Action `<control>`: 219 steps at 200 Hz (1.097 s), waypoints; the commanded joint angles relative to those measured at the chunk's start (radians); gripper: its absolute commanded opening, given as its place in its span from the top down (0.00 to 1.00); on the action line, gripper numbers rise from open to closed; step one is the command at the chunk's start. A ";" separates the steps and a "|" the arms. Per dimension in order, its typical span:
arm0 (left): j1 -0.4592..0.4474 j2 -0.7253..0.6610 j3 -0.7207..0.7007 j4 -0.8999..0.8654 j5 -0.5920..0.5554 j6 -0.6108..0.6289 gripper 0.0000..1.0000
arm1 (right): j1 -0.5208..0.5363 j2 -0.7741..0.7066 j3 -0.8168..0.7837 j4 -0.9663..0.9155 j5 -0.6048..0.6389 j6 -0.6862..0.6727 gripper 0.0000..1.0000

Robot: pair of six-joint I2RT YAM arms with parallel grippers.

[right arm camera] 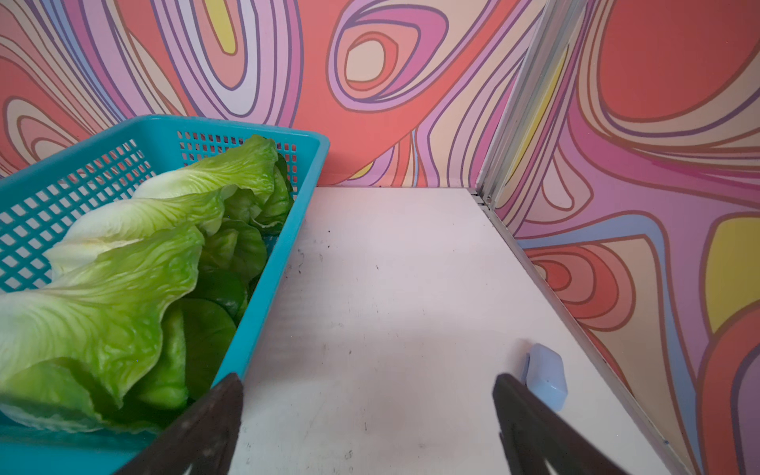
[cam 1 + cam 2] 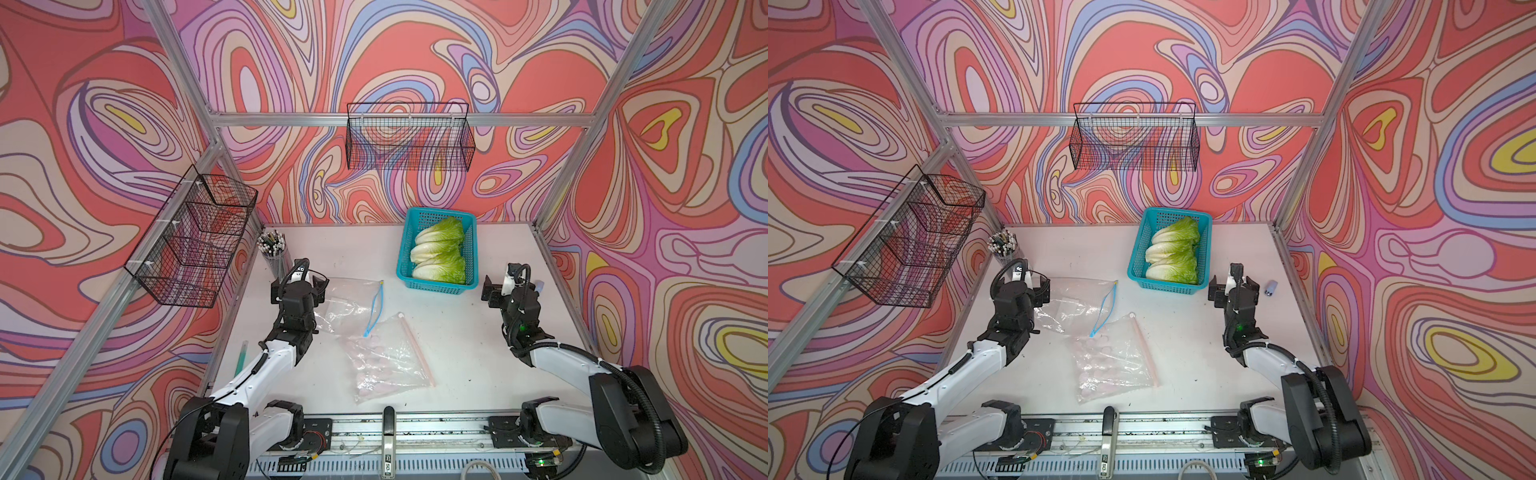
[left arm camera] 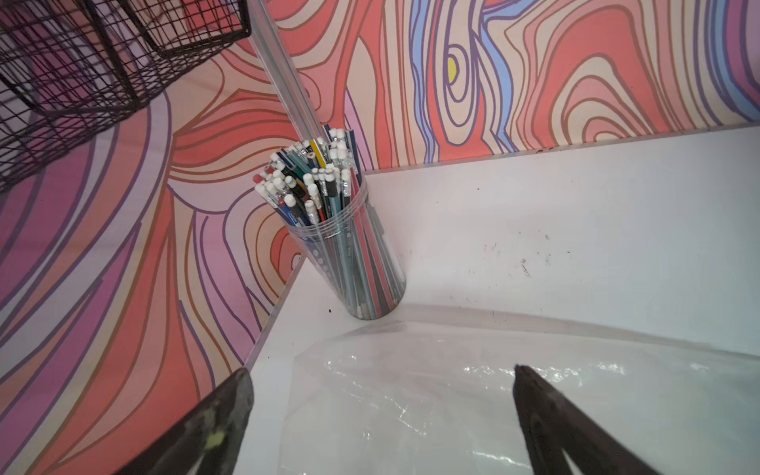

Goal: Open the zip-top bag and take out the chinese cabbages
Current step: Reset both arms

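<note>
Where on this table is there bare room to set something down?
Widest bare patch: between the pink-zip bag and the right arm, in front of the basket. Also the far strip between pencil cup and basket. Crowded: left-centre, where the blue-zip bag meets the pink-zip one beside the left arm.

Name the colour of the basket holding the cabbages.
Teal basket, clearest in the right wrist view.

Table (image 2: 457, 332), basket (image 2: 401, 257), bags (image 2: 386, 357), pencil cup (image 2: 276, 259)
</note>
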 commanded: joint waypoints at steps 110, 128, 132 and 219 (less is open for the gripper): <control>0.042 0.141 -0.131 0.354 0.203 -0.049 0.00 | -0.006 0.304 -0.143 0.640 0.014 -0.008 0.02; 0.054 0.163 -0.140 0.354 0.249 -0.055 0.00 | -0.006 0.351 -0.161 0.717 0.016 -0.009 0.02; 0.054 0.170 -0.141 0.359 0.246 -0.057 0.00 | -0.006 0.360 -0.164 0.733 0.016 -0.008 0.02; 0.118 0.459 -0.304 0.920 0.308 -0.114 0.00 | -0.008 0.446 -0.118 0.715 -0.013 -0.018 0.02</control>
